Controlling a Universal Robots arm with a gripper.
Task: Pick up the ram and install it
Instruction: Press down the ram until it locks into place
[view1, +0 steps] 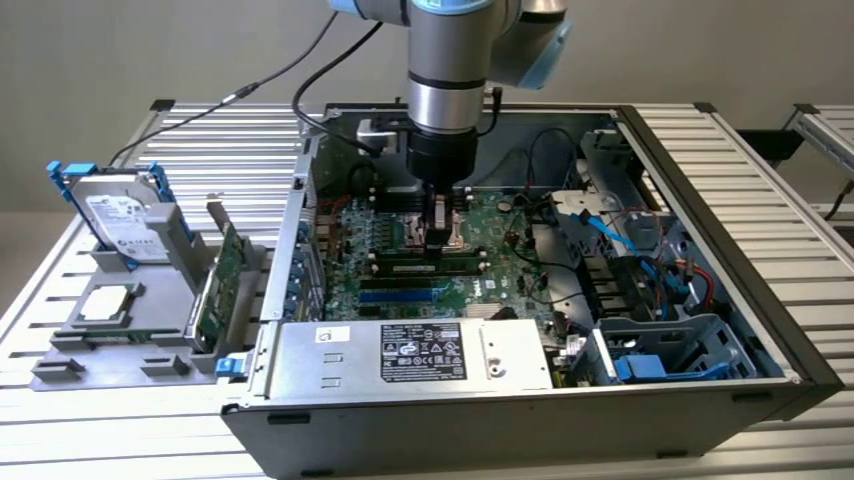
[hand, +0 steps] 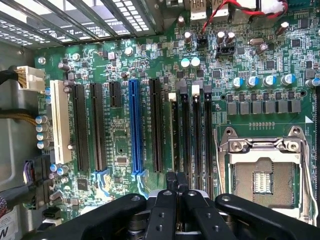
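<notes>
The arm reaches straight down into the open case (view1: 747, 300), and the jaws (view1: 439, 232) are pressed together, hovering just above the motherboard (view1: 400, 280) beside the memory slots (view1: 430, 266); in the wrist view the jaws (hand: 176, 181) meet tip to tip right over the ends of those black slots (hand: 192, 130), with the empty CPU socket (hand: 260, 175) just to one side and the blue expansion slot (hand: 133, 125) on the other; nothing is pinched between the tips. The ram (view1: 434, 267) appears as a thin green strip lying along the slots under the jaws, though whether it is fully seated cannot be told from here. Towards the near side of the case sits the power supply (view1: 414, 352) with its label up; blue cables (view1: 607, 225) loop on the exterior view's right. Out on the bench (view1: 54, 440), to the exterior view's left, a grey holder (view1: 127, 345) carries a hard drive (view1: 120, 215) standing upright, a processor (view1: 107, 303) lying flat, and a large green card (view1: 220, 280) on edge.
</notes>
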